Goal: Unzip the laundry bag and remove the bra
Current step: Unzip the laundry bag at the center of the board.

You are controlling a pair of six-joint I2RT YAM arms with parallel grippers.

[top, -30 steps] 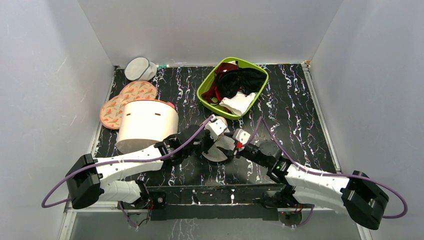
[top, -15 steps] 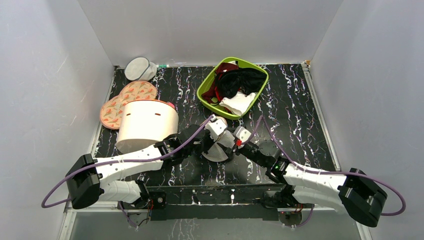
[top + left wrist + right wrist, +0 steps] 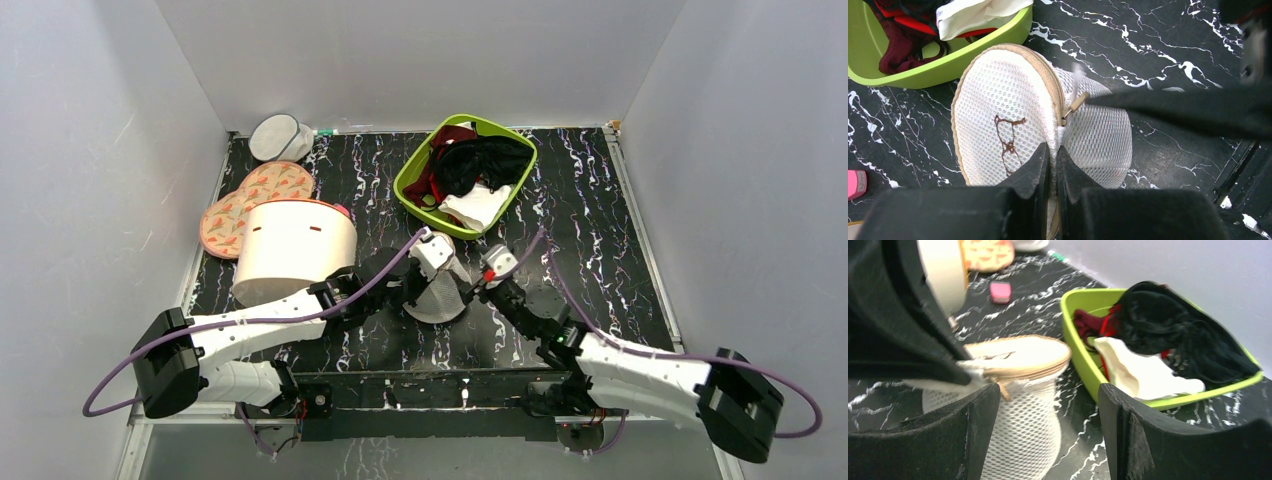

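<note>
left arm: reaches from the near left edge toward the centre of the tabletop (image 3: 590, 215), black with white veins
left fingers (image 3: 1053, 150): pressed almost together, pinching the mesh at the near rim of the laundry bag (image 3: 1008, 130)
laundry bag: off-white mesh, tan zip round the rim, on the tabletop in the near centre, just right of the cream cylinder (image 3: 295, 250) and in front of the green basket (image 3: 408, 180); flat round face tipped toward the left wrist camera, reddish-brown squiggle on the mesh
zip pull (image 3: 1075, 104): tan tab on the right side of the rim, sticking out; how far the zip is undone, cannot tell
right fingers (image 3: 1048, 387): spread wide, nothing between them; hover just beside the bag's right side, one dark finger blurred next to the zip pull
cream cylinder: large, red rim, lying on its side at left
pink block (image 3: 1000, 291): small, on the tabletop beyond the bag
green basket: behind the bag; holds a black garment (image 3: 485, 160), a white cloth (image 3: 478, 208), a dark red cloth (image 3: 452, 135)
patterned pads (image 3: 255, 198): orange-printed ovals, far left
grey mesh pouch (image 3: 275, 137): round, far-left corner
</note>
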